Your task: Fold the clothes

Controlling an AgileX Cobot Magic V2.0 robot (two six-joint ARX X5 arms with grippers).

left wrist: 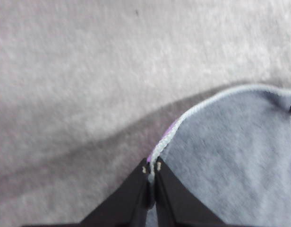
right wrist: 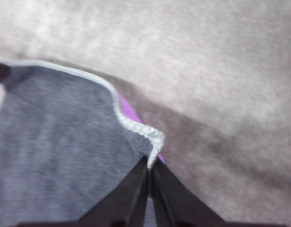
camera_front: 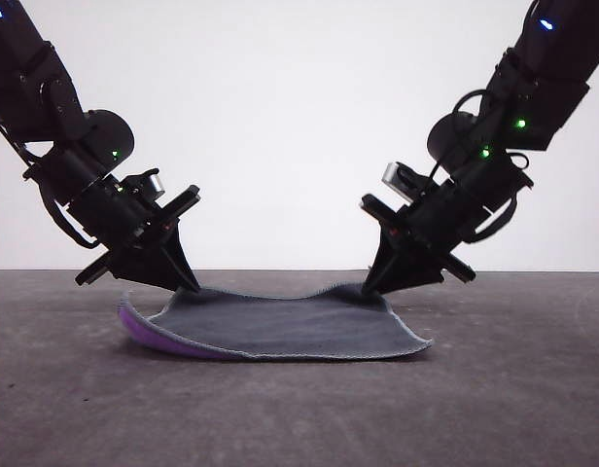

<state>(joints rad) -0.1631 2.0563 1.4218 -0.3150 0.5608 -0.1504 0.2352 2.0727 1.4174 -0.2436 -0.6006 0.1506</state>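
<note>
L gripper [camera_front: 188, 285] & R gripper [camera_front: 370, 289] pinch cloth [camera_front: 280, 326] corners (grey side up).

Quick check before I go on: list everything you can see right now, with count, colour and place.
cloth: one, dark grey side up, purple underside showing at its left edge, pale stitched border; lying mid-table with both far corners lifted.
table: one, grey, matte; under the cloth.
wall: one, white, behind the table.
left tool: one, black; shut on the cloth's far left corner, the pale border pinched between its fingers in the left wrist view.
right tool: one, black; shut on the cloth's far right corner, border pinched between its fingers in the right wrist view.
</note>
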